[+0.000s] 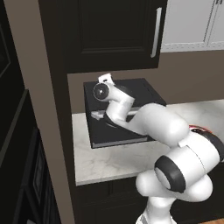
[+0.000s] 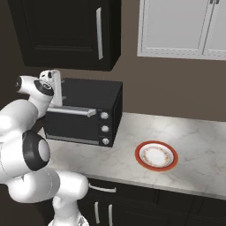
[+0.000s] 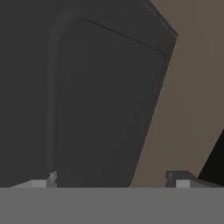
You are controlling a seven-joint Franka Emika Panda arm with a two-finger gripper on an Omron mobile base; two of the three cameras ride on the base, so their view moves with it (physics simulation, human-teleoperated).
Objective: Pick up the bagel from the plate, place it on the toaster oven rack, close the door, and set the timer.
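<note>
1. Bagel: I judge it sits inside the toaster oven (image 2: pixel 88 95) at centre left of the right base view, hidden behind the dark window, so I cannot confirm it is on the rack.
2. At the upper left of that view, the tool (image 2: pixel 54 87) hangs over the oven's top left corner. In the hand view its jaws stand wide apart and hold nothing.
3. Just right and below, the door (image 2: pixel 73 127) stands upright against the oven front, its silver handle (image 2: pixel 70 111) across the top. It looks shut or very nearly so; whether a gap is left is too fine to tell.
4. So the timer is the likely step. Three knobs (image 2: pixel 105 129) stack down the oven's right edge, and which one is the timer is not readable.
5. To do it well, bring the tool down and right, clear of the handle. Centre the jaws on one knob, close squarely, then turn.
6. At lower right, the plate (image 2: pixel 144 164) lies bare on the bench (image 2: pixel 194 145), well apart; leave it alone.
</note>
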